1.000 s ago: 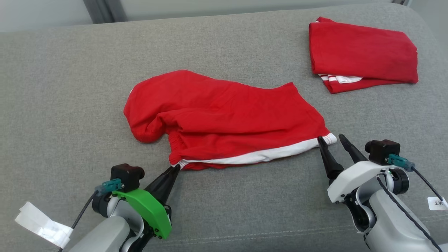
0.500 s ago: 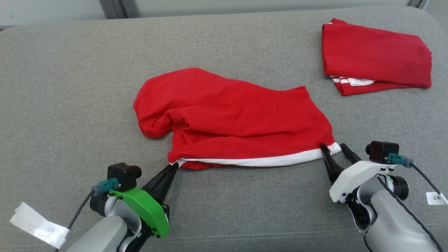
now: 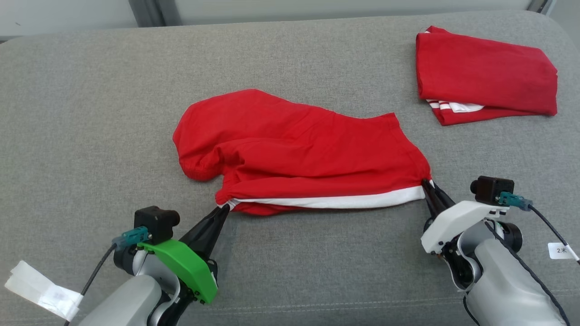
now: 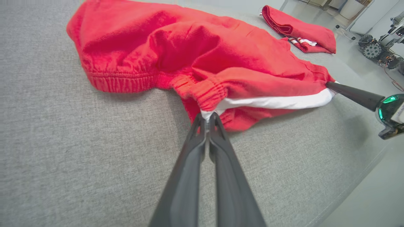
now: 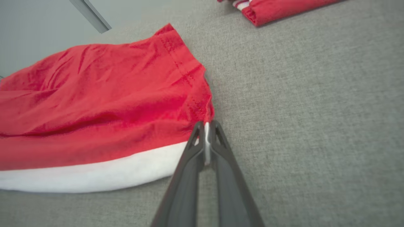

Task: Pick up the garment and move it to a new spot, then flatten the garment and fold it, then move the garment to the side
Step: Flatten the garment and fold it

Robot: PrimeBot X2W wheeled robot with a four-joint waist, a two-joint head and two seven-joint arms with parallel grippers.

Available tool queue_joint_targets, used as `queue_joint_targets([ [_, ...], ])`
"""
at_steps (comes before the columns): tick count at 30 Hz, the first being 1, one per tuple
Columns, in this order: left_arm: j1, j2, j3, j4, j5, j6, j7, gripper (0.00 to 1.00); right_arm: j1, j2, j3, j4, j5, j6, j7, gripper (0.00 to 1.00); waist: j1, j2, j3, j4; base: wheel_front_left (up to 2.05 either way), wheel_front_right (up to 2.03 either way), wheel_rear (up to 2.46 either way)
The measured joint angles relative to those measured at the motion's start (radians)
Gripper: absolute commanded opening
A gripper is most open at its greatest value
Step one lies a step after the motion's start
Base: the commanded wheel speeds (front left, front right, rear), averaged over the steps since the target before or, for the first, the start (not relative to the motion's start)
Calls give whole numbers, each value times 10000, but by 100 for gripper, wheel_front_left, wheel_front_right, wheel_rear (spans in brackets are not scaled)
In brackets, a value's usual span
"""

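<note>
Working remotely, I am holding the left pincer clenched on the waistband corner of the red garment, at its near-left end. The garment is lying rumpled in the middle of the grey fabric surface. Its long axis is running left to right between my two arms, and its white band is stretching along the near edge from one pincer to the other. At the right end, the right pincer is gripping the white hem corner, jaws closed. Each arm is nearest its own corner. Far right, a folded red garment is sitting well apart; I judge it is limiting any carry that way.
</note>
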Motion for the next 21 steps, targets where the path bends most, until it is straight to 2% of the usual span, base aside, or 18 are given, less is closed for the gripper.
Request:
queue_joint_targets([
  [4,-18,119,153,-322,-4,0,-4,0,-254,134,-119,-366,278,150,-466,0,0,0,-143,-20,0,0,0],
  [8,-242,495,326,-834,42,0,-8,0,-639,290,-426,-1074,932,211,-671,0,0,0,-340,-46,0,0,0],
  [14,-1685,1361,393,-1607,717,-2,-10,0,-1517,341,-491,-2309,1476,249,-800,0,0,0,-710,-65,0,0,0],
  [17,-2381,1860,545,-1887,901,0,-10,0,-2056,332,-167,-3179,1728,249,-840,0,0,0,-940,-74,0,0,0],
  [21,-3155,2065,759,-2395,809,-2,73,0,-2781,328,274,-4119,2142,249,-842,0,0,0,-1273,-93,0,0,0],
])
